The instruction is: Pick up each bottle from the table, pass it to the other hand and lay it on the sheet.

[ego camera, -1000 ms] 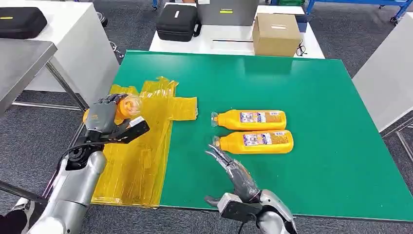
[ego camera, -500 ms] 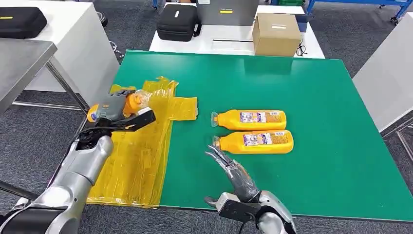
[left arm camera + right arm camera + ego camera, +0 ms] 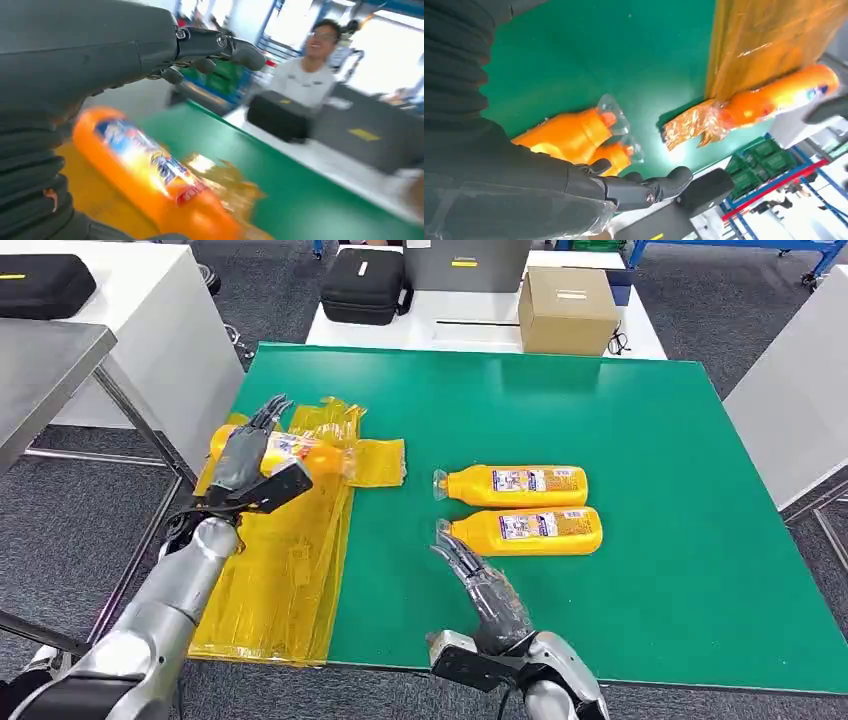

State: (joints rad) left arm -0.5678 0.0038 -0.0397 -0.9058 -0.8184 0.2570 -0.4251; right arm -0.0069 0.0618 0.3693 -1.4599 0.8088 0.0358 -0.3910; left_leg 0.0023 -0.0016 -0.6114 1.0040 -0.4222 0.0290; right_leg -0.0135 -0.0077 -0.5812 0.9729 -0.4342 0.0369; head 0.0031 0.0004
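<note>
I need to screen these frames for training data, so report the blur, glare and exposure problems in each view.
Head view: sharp and evenly lit, with mild sheen on the yellow sheet. Left wrist view: heavy motion blur smears the orange bottle and the background, and the windows are blown out. Right wrist view: mostly clear, with glare on the green table and an overexposed corner.

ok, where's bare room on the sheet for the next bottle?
Free: the sheet's near half, between the left hand and the table edge. Crowded: its far end, where the laid bottle rests under that hand.
</note>
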